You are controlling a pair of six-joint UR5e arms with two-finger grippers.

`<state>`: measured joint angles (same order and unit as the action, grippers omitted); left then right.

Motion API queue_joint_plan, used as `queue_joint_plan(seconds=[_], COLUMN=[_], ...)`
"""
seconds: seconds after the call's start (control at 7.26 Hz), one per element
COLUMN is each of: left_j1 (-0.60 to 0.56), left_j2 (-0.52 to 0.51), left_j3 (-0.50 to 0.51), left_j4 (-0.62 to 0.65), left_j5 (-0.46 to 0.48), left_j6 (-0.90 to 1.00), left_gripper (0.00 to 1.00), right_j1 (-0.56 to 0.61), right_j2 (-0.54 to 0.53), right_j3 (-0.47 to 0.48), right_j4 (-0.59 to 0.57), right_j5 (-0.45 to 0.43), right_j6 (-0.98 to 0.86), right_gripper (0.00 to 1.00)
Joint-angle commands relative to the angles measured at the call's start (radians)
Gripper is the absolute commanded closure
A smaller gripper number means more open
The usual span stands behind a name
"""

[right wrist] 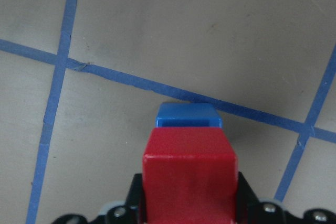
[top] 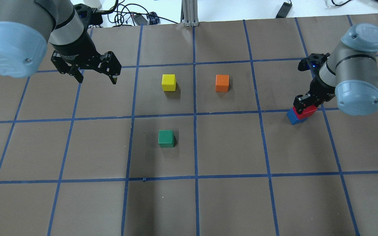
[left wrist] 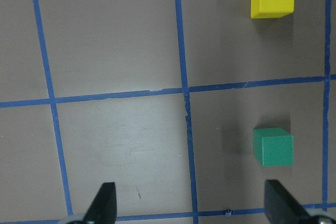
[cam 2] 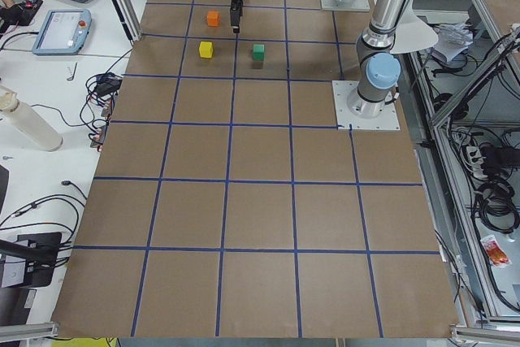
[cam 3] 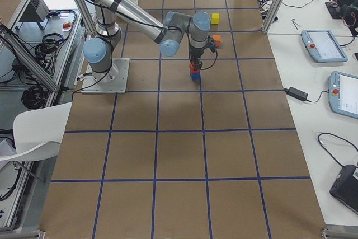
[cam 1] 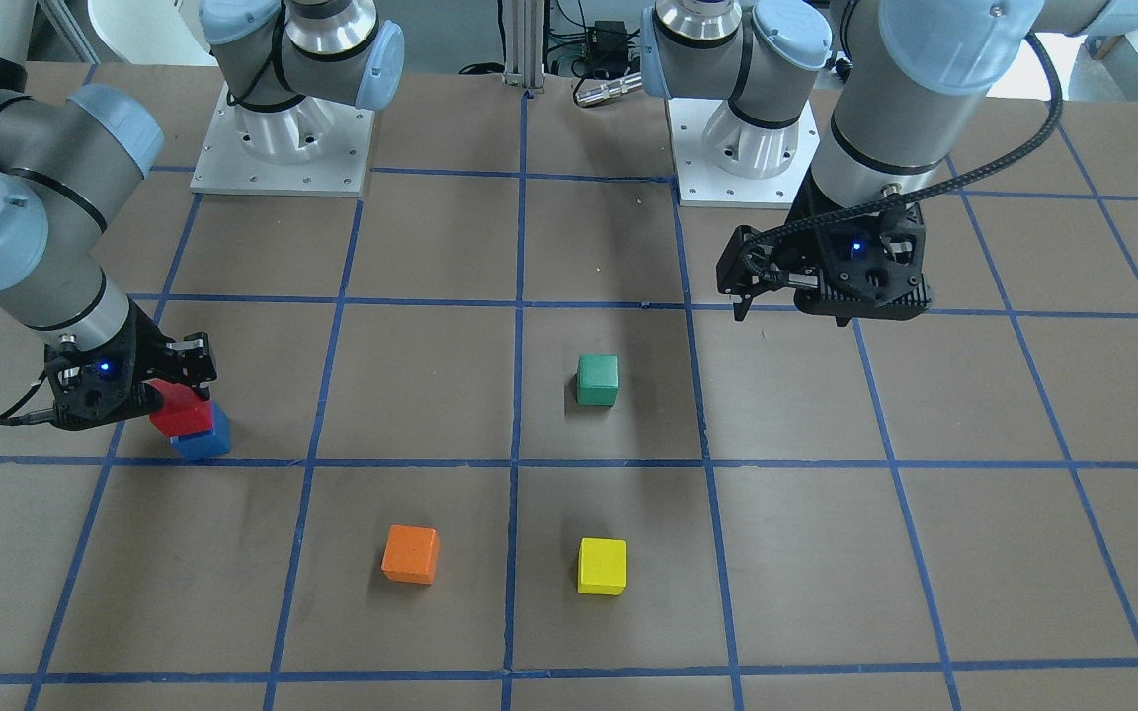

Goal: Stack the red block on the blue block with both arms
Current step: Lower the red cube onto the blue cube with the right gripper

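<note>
Placement step: right hand (cam 1: 179, 395) clamped on red block (cam 1: 179, 417) atop blue block (cam 1: 203, 442). Left hand (top: 97, 78), 10 o'clock overhead, spread, empty. Next: release squarely.

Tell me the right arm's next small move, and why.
Probably open the right gripper and let go. It is shut on the small matte red cube, which appears to rest on the small blue cube, roughly lined up in the right wrist view. The left gripper hangs open, far away, holding nothing.
</note>
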<state>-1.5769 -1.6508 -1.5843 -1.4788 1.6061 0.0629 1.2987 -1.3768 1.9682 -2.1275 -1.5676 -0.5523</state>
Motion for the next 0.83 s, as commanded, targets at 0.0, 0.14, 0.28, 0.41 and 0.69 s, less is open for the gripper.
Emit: queue_joint_plan(seconds=[0.0, 0.14, 0.28, 0.41, 0.69], left_j1=[-0.002, -0.002, -0.002, -0.002, -0.002], left_j2=[-0.003, -0.001, -0.001, -0.003, -0.003], left_j3=[0.000, 0.000, 0.000, 0.000, 0.000], left_j4=[0.000, 0.000, 0.000, 0.000, 0.000], left_j5=[0.000, 0.000, 0.002, 0.000, 0.000], left_j6=[0.000, 0.000, 0.000, 0.000, 0.000], left_gripper=[0.00, 0.00, 0.00, 0.00, 0.00], right_j1=[0.001, 0.001, 0.001, 0.001, 0.001], right_j2=[0.002, 0.002, 0.002, 0.005, 0.015], right_j3=[0.000, 0.000, 0.000, 0.000, 0.000], right_j4=[-0.002, -0.002, -0.002, -0.003, -0.034], right_j5=[-0.006, -0.006, -0.003, -0.005, -0.009], right_j6=[0.002, 0.003, 0.005, 0.003, 0.003], right_gripper=[1.00, 1.00, 1.00, 0.99, 0.70])
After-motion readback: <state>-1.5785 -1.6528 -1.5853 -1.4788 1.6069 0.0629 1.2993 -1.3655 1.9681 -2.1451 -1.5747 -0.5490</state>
